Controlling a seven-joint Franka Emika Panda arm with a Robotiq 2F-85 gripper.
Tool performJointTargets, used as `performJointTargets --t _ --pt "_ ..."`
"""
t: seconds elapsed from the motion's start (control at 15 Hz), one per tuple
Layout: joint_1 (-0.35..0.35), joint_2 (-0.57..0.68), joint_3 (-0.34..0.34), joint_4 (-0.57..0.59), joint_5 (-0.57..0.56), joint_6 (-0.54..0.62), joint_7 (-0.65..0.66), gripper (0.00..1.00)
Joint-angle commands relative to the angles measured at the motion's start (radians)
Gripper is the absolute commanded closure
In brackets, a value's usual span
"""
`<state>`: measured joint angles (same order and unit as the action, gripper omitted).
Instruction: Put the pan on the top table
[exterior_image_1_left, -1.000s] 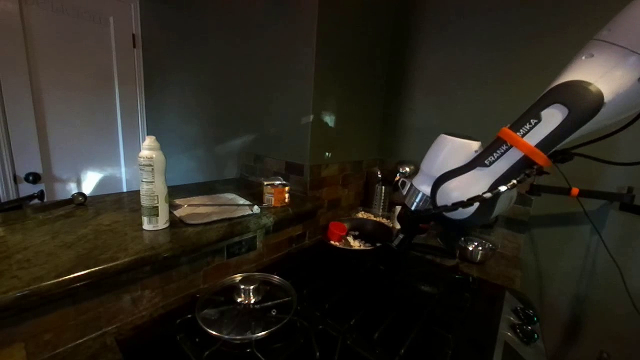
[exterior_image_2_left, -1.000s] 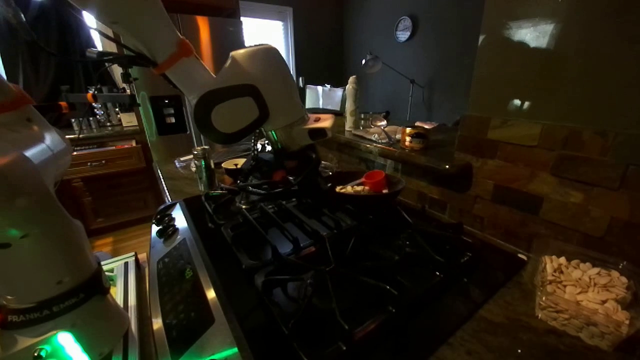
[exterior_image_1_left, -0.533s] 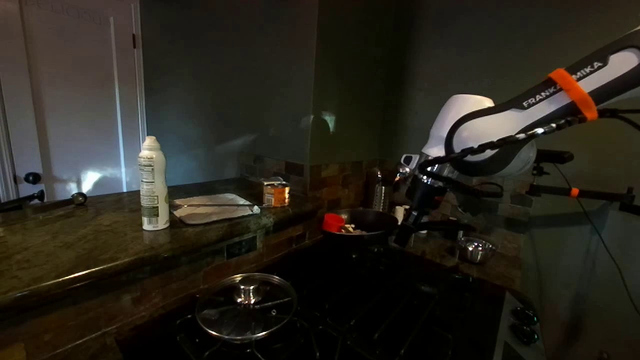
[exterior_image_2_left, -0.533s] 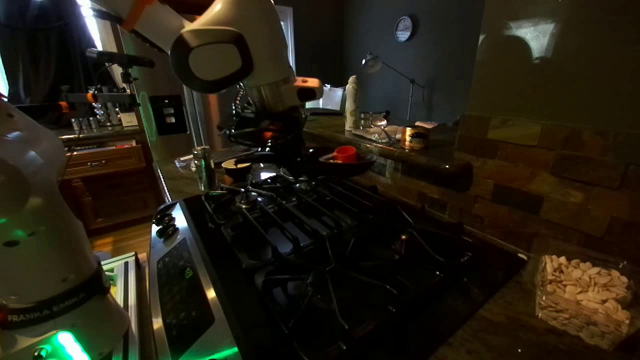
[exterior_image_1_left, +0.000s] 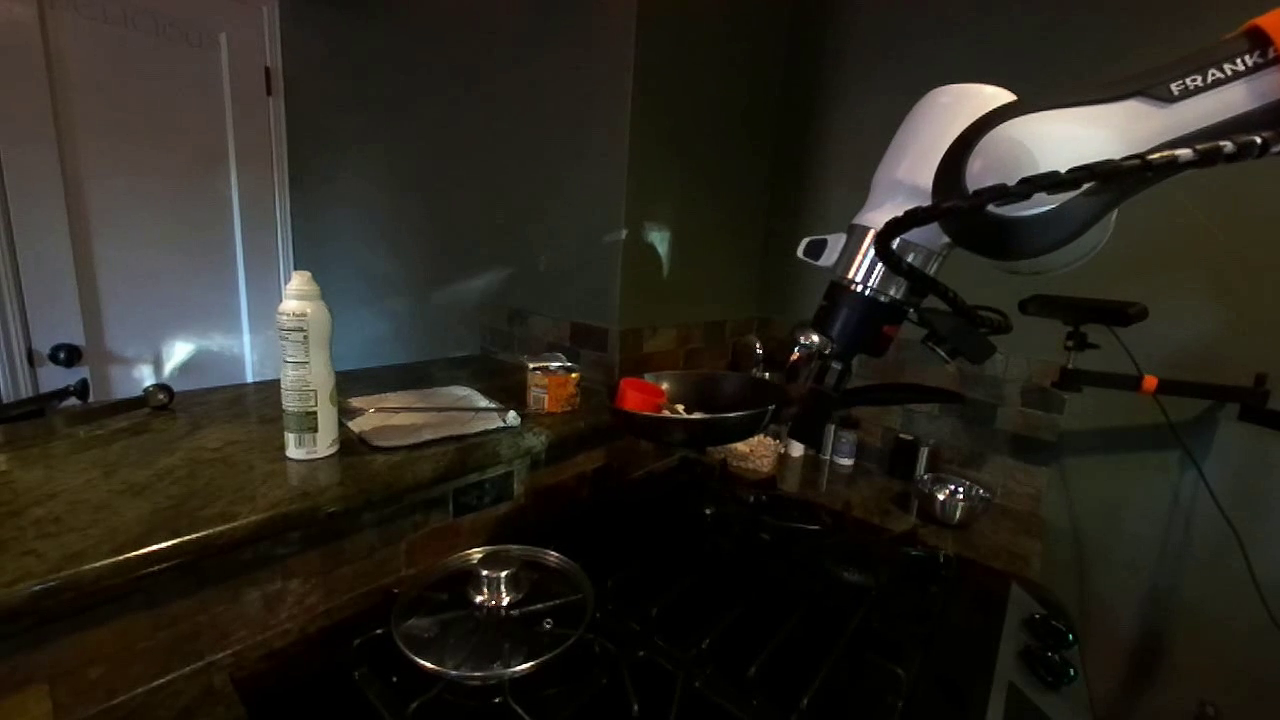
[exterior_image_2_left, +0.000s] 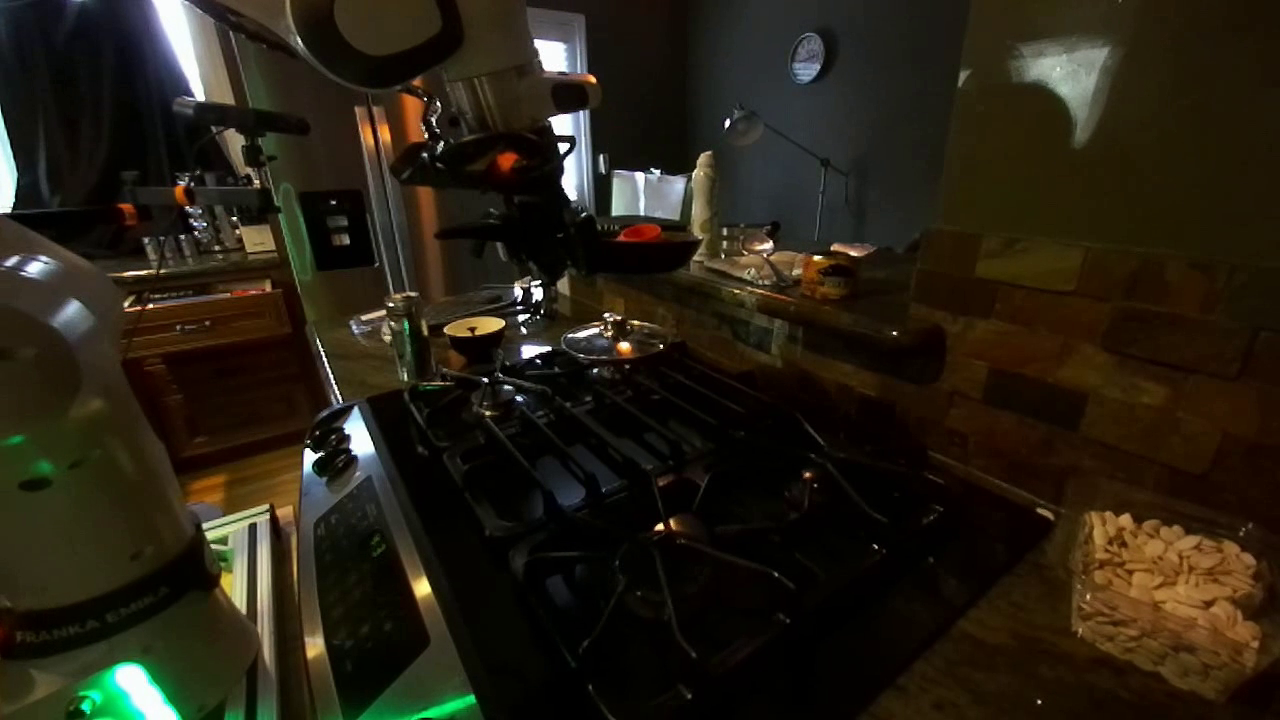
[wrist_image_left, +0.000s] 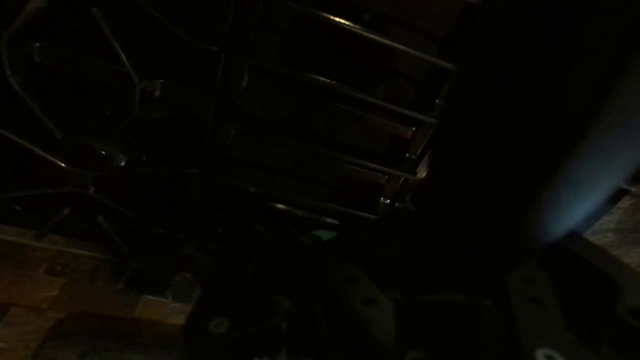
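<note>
Relative to the earlier frames, the shallow, round, dark frying pan (exterior_image_1_left: 705, 430) has risen higher above the black stovetop (exterior_image_1_left: 760, 610), together with the white-and-black robot arm (exterior_image_1_left: 1045, 150) and its black pincer (exterior_image_1_left: 812, 415); in an exterior view, the round glass lid with a steel knob (exterior_image_2_left: 590, 345) has come into plain sight. The pincer is pressed together on the pan's straight dark handle (exterior_image_1_left: 900, 394), pinching it beside the pan's wall; in the wrist view its fingertips are lost in shadow. The pan hangs in the air on the stovetop side, near the front edge of the long, raised bench (exterior_image_1_left: 150, 490) of dark, speckled, polished stone; whether its rim reaches over that edge cannot be told. It carries a red, round cup (exterior_image_1_left: 640, 396) and small pale pieces (exterior_image_1_left: 683, 410). On the bench, an orange-and-black can (exterior_image_1_left: 552, 388) stands near the front corner by the brown tiled wall (exterior_image_2_left: 1060, 370). Beside it lies an off-white, flat sheet (exterior_image_1_left: 400, 428) bearing a steel spoon (exterior_image_2_left: 757, 243). A tall white bottle (exterior_image_1_left: 308, 370) stands upright farther along the front edge.
</note>
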<state>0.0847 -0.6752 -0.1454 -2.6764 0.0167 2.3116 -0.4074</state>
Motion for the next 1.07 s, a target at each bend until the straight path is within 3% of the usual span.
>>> performJointTargets --t 0.0,0.47,1.0 --pt "0.001 0.000 -0.001 0.001 -0.001 -0.002 0.001 1.00" --pt "0.028 0.174 0.111 0.195 0.008 -0.003 0.145 1.00" --pt "0.020 0.517 0.247 0.595 -0.007 -0.042 0.449 1.00"
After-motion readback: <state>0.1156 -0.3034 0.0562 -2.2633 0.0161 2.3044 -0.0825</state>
